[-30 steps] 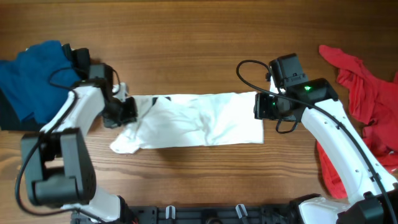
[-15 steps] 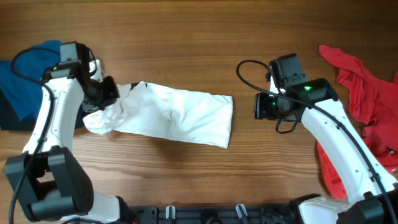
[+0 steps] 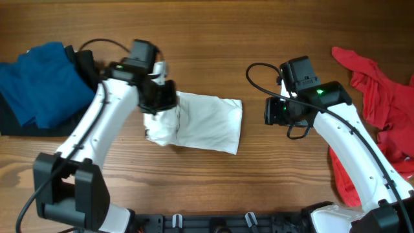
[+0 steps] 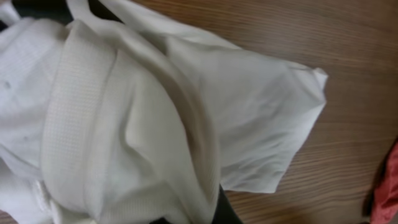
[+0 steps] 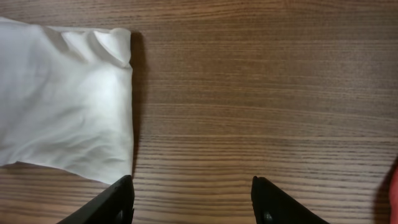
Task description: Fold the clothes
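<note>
Overhead: left end effector [image 3: 158, 98] seemingly tight on bunched white T-shirt [image 3: 207, 126]; right end effector [image 5: 194, 194] wide, empty.

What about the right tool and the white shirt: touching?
Apart. The overhead view shows bare table between the right tool and the white shirt.

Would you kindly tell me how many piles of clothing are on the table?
3: blue pile, dark cloth beneath, far left; white shirt centre; red pile far right. Piles may hide more garments.
</note>
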Controlling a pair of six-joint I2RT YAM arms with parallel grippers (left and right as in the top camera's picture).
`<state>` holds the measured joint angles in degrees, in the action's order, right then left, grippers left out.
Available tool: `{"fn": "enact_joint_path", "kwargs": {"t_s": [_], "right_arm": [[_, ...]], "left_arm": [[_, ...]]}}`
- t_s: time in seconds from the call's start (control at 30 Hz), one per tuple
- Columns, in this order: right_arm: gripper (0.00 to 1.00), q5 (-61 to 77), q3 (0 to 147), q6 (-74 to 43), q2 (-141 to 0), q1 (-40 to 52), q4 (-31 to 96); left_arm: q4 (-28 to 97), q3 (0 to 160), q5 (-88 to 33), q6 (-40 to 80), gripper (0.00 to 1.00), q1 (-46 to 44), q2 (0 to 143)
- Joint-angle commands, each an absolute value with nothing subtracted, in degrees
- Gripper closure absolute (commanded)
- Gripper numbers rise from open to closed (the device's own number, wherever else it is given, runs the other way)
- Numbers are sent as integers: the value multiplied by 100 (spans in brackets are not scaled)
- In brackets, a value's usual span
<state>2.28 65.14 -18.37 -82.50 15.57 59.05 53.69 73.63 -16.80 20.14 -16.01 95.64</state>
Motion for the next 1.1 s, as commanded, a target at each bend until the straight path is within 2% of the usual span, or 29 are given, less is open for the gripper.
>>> {"fn": "enact_joint_path", "kwargs": {"t_s": [0.0,0.3,0.67,1.07], "right_arm": [[39,128,6479,-1802,-8272,1544,5944],[39,132,6479,-1802,-8272,1546,5968],[39,130,6479,-1817,-8272,1544,6005],[39,134,6479,-1868,-8309,1546,6034]], "left_arm": [[5131,7489,-1575,2600,96,-2126,9428],[4827,7487,-1234,2794,96,-2860,9568],[4154,7487,-1772,2794,96,-3367,9625],[4145,7485,-1688,2788,95,-3704,9758]]}}
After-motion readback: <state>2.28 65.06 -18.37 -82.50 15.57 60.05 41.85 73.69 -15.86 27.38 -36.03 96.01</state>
